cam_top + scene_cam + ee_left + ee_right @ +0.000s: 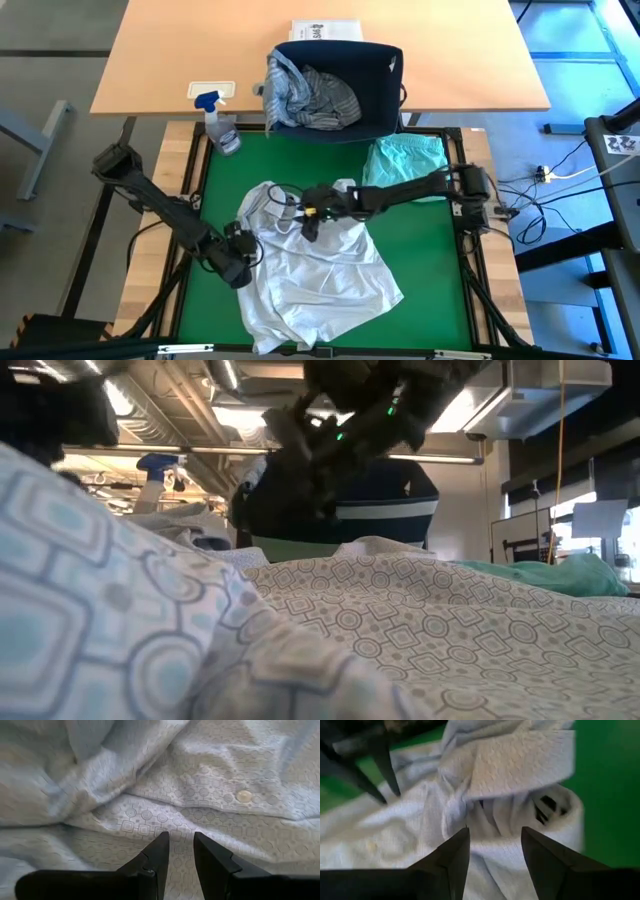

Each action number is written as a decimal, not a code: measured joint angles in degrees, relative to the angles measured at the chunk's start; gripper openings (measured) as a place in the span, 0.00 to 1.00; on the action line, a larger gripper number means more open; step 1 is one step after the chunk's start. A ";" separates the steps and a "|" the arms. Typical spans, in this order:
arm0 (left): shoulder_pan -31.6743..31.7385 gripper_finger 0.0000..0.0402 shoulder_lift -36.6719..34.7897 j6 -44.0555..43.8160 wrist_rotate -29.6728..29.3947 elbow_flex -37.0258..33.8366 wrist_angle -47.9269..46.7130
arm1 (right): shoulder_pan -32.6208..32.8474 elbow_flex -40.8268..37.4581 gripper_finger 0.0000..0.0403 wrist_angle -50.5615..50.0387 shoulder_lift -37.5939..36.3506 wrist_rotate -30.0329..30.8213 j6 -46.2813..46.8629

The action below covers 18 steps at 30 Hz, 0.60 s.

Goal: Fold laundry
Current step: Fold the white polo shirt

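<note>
A pale shirt (pixel 315 270) with a fine geometric print lies crumpled across the middle of the green mat (pixel 435 280). A mint-teal garment (pixel 405 160) lies bunched at the mat's far right. A grey-blue striped shirt (pixel 315 95) is heaped in the navy basket (pixel 385 75) beyond the mat. My left gripper (pixel 245 262) is at the pale shirt's left side. In the left wrist view my left gripper (pixel 181 847) stands narrowly open, with flat cloth showing in the gap. My right gripper (pixel 495 840) stands open above the shirt's collar end (pixel 520 815). My left gripper points steeply down at the pale shirt's left part (pixel 180 827), near a button (pixel 244 796). The cloth in the gap lies flat and is not gathered. I cannot tell whether the fingertips touch it.
A spray bottle (pixel 220 125) stands at the mat's far left corner. A wooden table (pixel 180 50) behind it carries the basket and a printed sheet (pixel 325 30). Bare mat shows along the right side and at the left of the shirt.
</note>
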 joint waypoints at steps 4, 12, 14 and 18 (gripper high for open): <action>0.09 0.21 -0.03 -2.66 -0.28 -1.80 1.91 | 0.09 0.04 0.44 0.85 2.79 4.89 5.38; 0.14 0.21 0.00 -5.26 -2.94 -2.70 1.54 | -0.33 0.02 0.44 -4.25 3.22 16.44 22.90; 0.18 0.21 0.00 -5.24 -3.79 -2.70 1.51 | -0.23 0.04 0.44 -0.97 3.23 16.03 24.12; 0.16 0.21 0.00 -5.24 -4.74 -2.70 1.39 | -0.22 0.13 0.44 2.95 3.59 16.03 28.86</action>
